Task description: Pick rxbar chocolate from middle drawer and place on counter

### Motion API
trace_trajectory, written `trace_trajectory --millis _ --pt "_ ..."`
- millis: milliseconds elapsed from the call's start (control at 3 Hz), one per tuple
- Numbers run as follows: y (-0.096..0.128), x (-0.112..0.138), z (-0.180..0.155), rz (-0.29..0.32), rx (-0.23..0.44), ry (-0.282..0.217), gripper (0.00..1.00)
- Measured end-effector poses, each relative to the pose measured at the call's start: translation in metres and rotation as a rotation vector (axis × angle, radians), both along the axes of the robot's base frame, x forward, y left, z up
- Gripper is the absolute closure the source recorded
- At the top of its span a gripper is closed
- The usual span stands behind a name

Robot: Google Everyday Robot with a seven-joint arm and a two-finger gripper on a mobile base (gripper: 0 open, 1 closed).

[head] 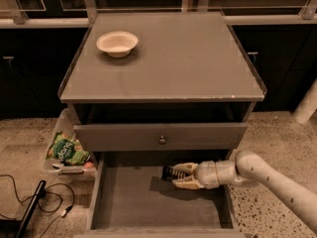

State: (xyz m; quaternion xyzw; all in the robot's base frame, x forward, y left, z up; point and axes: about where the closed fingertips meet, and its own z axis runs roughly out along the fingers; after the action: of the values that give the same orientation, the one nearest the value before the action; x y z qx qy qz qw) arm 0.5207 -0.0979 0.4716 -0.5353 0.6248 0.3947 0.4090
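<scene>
From the camera view: the pincer (pixel 182 176) rises over the open middle drawer (pixel 143 205), fingers clamped on one end of the rxbar chocolate (pixel 169 172), likely so it lifts clear of the drawer floor. The tabletop (pixel 188 58) above awaits it, bowl (pixel 117 42) toward its far-left corner.

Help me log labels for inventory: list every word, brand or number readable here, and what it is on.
"dang" (blurred, uncertain): white script on the green snack bag.
White print on the rxbar chocolate, at the gripper over the middle drawer: too small to read.
No other text shows.
</scene>
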Motion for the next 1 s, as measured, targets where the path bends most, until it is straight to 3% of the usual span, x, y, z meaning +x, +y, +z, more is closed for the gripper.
trace_trajectory --millis 667,1000 --pt "-0.037 0.006 0.09 -0.086 -0.262 -0.054 1.0" --pt "-0.067 0.006 0.152 -0.129 -0.369 -0.086 1.0"
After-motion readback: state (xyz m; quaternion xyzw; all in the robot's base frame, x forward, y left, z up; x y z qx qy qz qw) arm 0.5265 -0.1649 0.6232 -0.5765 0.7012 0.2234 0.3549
